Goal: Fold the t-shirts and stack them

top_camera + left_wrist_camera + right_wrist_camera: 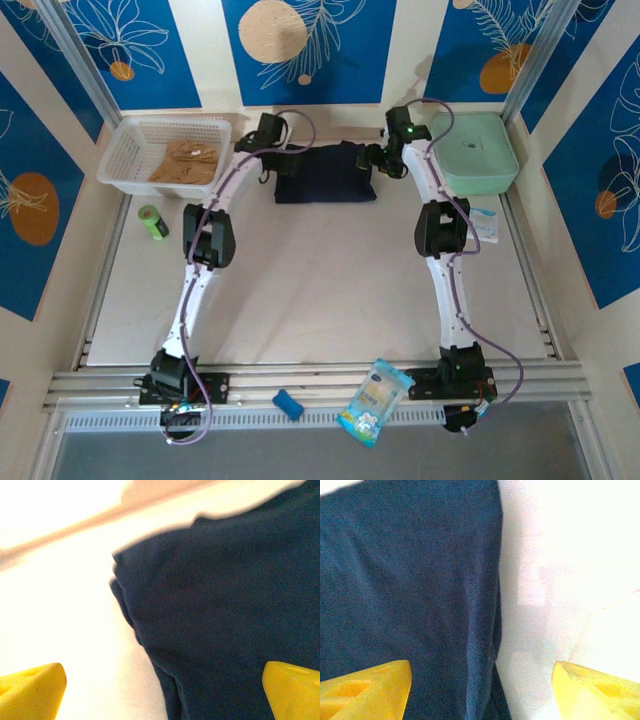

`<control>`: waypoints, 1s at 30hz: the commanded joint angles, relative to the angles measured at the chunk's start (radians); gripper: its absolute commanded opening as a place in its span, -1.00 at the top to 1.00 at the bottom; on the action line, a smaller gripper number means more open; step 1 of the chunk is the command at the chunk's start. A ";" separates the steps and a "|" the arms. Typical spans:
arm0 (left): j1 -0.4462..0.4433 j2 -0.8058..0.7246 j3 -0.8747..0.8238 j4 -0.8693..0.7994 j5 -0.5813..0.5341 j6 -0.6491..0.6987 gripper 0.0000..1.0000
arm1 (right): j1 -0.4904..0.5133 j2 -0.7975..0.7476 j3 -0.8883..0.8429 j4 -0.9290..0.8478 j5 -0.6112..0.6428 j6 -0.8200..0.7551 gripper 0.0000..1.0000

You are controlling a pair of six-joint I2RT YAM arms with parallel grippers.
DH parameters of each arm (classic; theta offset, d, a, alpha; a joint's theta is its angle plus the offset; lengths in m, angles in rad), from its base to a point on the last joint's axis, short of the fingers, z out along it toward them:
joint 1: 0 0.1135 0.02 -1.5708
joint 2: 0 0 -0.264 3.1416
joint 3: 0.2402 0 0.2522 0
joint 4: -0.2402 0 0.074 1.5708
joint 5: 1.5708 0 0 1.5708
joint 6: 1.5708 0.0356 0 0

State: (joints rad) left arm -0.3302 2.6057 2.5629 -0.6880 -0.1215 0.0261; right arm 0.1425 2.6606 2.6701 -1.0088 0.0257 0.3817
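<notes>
Left end effector (pixel 164 680) and right end effector (pixel 481 672) are spread wide, empty, over navy t-shirt (pixel 325 175); overhead, tan t-shirt (pixel 185 160) is seen in basket (pixel 165 122) to its left.

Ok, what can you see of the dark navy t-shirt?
The navy t-shirt is soft plain cloth, folded into a rough rectangle with layered edges and light creases. It lies flat on the table at the far middle. The left gripper and right gripper each stand open astride one end; contact is unclear.
</notes>
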 commanded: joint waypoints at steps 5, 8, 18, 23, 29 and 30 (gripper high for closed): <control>-0.004 -0.432 -0.127 0.150 -0.001 0.041 -0.99 | -0.007 -0.373 -0.126 0.010 0.058 -0.100 -0.82; -0.009 -0.616 -0.323 0.242 -0.007 0.050 -0.99 | 0.006 -0.549 -0.321 0.096 0.100 -0.133 -0.83; -0.009 -1.234 -1.073 0.476 -0.063 0.045 -0.99 | 0.016 -1.255 -1.238 0.594 0.233 -0.199 -0.83; -0.010 -1.524 -1.499 0.649 -0.116 -0.003 -0.99 | -0.077 -1.492 -1.643 0.828 0.154 -0.202 -0.83; -0.009 -1.707 -1.928 0.868 -0.285 0.035 -0.99 | -0.140 -1.540 -2.022 1.133 0.057 -0.216 -0.84; -0.009 -1.725 -1.999 0.938 -0.302 0.067 -0.99 | -0.144 -1.528 -2.061 1.180 0.054 -0.216 -0.84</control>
State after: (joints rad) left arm -0.3367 0.9184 0.6857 0.0494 -0.3206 0.0448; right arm 0.0132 1.1221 0.6880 -0.0589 0.1432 0.1825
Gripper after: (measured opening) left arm 0.994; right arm 0.917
